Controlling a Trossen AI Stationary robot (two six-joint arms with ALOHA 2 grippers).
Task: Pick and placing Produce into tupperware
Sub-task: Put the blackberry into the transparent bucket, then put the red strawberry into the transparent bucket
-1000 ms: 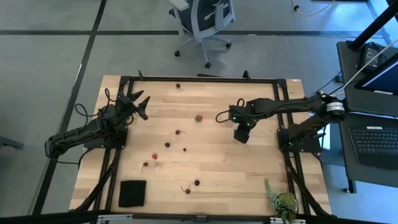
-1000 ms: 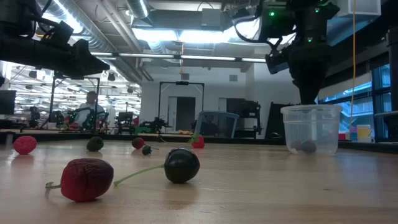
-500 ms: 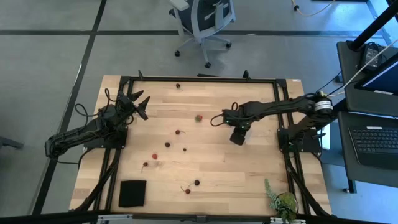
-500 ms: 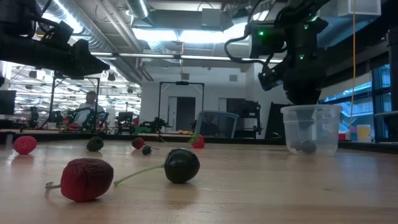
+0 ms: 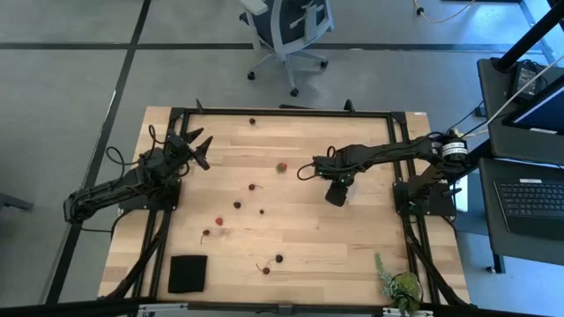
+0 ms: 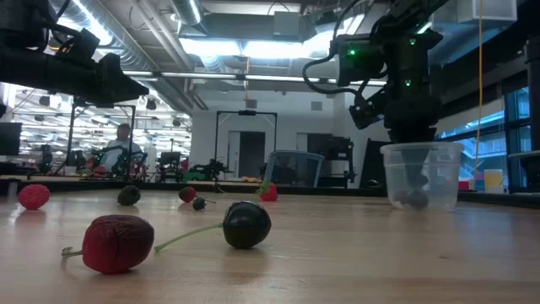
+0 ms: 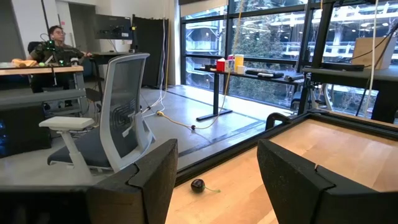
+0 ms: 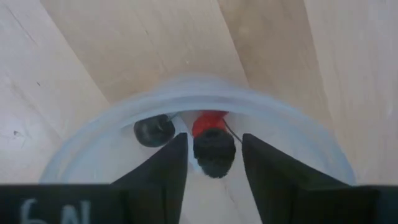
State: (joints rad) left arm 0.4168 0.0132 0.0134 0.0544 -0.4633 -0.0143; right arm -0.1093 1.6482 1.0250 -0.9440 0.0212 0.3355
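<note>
The tupperware [image 6: 422, 175], a small translucent tub, stands on the table's right half. My right gripper [image 8: 213, 163] points straight down over its mouth [image 8: 199, 93], fingers open. A dark fruit [image 8: 213, 152] shows between the fingertips with a thin gap on each side. Whether it lies on the tub's floor, I cannot tell. A red fruit [image 8: 210, 122] and another dark one [image 8: 154, 129] lie in the tub. More produce is scattered over the table, among it a red fruit [image 6: 116, 243] and a dark stemmed one [image 6: 246, 225]. My left gripper [image 5: 201, 150] waits open at the far left.
Loose fruits lie at the table's middle [image 5: 251, 187], near the far edge [image 5: 252, 121] and toward the near edge [image 5: 279, 258]. A black square pad [image 5: 187, 273] sits at the near left and a leafy plant [image 5: 398, 286] at the near right. An office chair [image 5: 286, 31] stands beyond the far edge.
My right gripper has come down onto the tub's mouth and shifted a little toward the table's left edge, still pointing down. The tub has stayed in place.
</note>
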